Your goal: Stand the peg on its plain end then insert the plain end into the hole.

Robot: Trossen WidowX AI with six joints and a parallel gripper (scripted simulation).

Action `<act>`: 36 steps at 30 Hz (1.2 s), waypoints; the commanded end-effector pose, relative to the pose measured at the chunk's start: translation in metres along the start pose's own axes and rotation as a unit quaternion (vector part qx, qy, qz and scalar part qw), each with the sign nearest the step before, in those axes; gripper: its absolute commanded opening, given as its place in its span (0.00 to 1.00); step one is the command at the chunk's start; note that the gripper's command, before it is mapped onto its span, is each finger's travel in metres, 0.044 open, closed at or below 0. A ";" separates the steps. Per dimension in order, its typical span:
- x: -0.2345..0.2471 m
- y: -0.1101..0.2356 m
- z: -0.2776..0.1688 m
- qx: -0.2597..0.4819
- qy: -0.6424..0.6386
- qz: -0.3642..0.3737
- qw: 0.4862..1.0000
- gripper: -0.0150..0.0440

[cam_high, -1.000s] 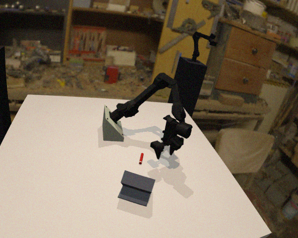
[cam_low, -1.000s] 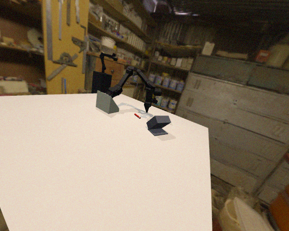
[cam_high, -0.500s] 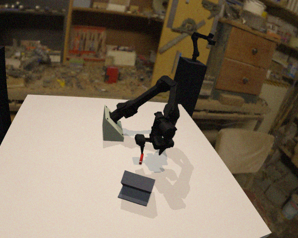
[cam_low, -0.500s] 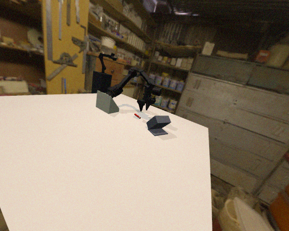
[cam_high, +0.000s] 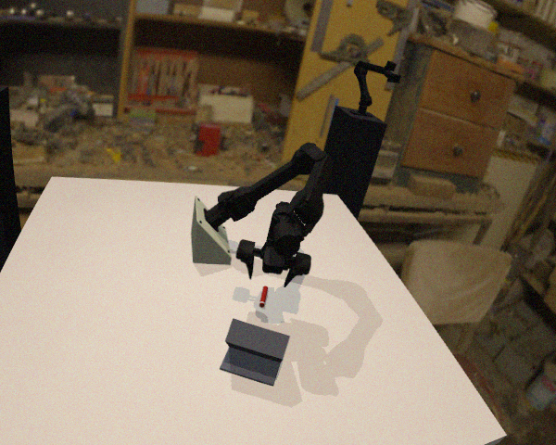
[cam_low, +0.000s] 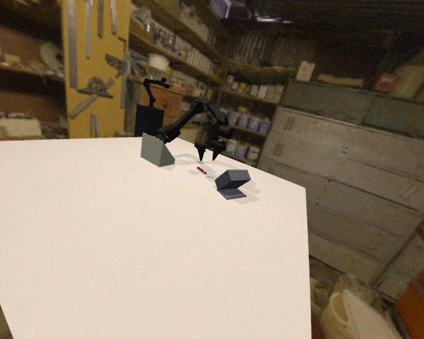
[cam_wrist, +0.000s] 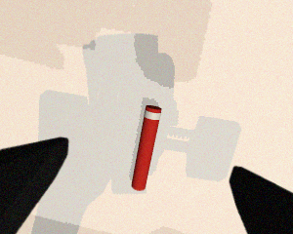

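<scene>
A red peg [cam_high: 263, 296] [cam_low: 201, 169] [cam_wrist: 146, 148] with a white band near one end lies flat on the white table [cam_high: 101, 311]. In the wrist view its banded end points up in the frame. My gripper [cam_high: 269, 281] [cam_low: 207, 159] [cam_wrist: 150, 160] is open and empty. It hangs a short way above the peg, one finger on each side of it, not touching. The dark grey sloped panel [cam_high: 255, 350] [cam_low: 232, 182] stands on the table just beyond the peg, away from the arm's base. Its hole does not show in these views.
A grey-green wedge-shaped mount [cam_high: 208, 236] [cam_low: 154, 150] holds the arm's base at the back of the table. A dark pillar [cam_high: 354, 158] with a small camera arm stands behind the table. The table's right edge [cam_high: 426, 325] is near.
</scene>
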State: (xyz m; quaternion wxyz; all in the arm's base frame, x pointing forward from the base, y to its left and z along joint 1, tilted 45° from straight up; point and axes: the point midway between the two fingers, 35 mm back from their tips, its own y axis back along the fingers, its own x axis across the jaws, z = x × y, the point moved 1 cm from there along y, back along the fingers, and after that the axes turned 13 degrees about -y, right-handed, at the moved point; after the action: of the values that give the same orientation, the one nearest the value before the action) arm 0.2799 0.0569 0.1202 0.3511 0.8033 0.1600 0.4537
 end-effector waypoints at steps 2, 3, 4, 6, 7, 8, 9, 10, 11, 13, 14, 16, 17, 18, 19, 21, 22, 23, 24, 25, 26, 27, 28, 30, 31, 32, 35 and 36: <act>0.000 -0.005 0.002 0.003 -0.007 0.001 1.000 1.00; 0.000 -0.007 0.002 0.003 -0.007 0.001 1.000 1.00; 0.000 -0.009 0.002 0.003 -0.007 0.001 1.000 1.00; 0.000 -0.012 0.002 0.003 -0.007 0.001 1.000 1.00; 0.000 -0.014 0.003 0.003 -0.007 0.001 1.000 1.00; 0.000 -0.015 0.003 0.003 -0.006 0.000 1.000 1.00; 0.000 -0.017 0.003 0.003 -0.006 0.000 1.000 1.00; 0.000 -0.018 0.003 0.003 -0.006 0.000 1.000 1.00; 0.000 -0.020 0.003 0.003 -0.006 0.000 1.000 1.00; 0.000 -0.023 0.003 0.002 -0.006 0.000 1.000 1.00; 0.000 -0.025 0.003 0.002 -0.006 0.000 1.000 1.00; 0.000 -0.028 0.003 0.002 -0.006 0.000 1.000 1.00; 0.000 -0.030 0.003 0.002 -0.006 0.000 1.000 1.00; 0.000 -0.031 0.003 0.002 -0.006 0.000 1.000 1.00; 0.000 -0.033 0.003 0.002 -0.006 0.000 1.000 1.00; 0.000 -0.036 0.003 0.002 -0.006 0.000 1.000 1.00; 0.000 -0.038 0.003 0.002 -0.006 0.000 1.000 1.00; 0.000 -0.039 0.003 0.002 -0.006 0.000 1.000 1.00; 0.000 -0.041 0.003 0.002 -0.006 0.000 1.000 1.00; 0.000 -0.043 0.003 0.002 -0.006 0.001 1.000 1.00; 0.000 -0.044 0.003 0.002 -0.006 0.001 1.000 1.00; 0.000 -0.046 0.003 0.003 -0.006 0.001 1.000 1.00; 0.000 -0.047 0.003 0.003 -0.006 0.001 1.000 1.00; 0.000 -0.051 0.003 0.003 -0.006 0.001 1.000 1.00; 0.000 -0.052 0.003 0.003 -0.006 0.001 1.000 1.00; 0.000 -0.054 0.003 0.003 -0.006 0.001 1.000 1.00; 0.001 -0.058 0.002 0.003 -0.006 0.002 1.000 1.00; 0.001 -0.060 0.002 0.003 -0.006 0.002 1.000 1.00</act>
State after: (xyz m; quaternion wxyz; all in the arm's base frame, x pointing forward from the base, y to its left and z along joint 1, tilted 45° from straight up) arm 0.2886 0.0939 0.0843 0.3524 0.8024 0.1558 0.4558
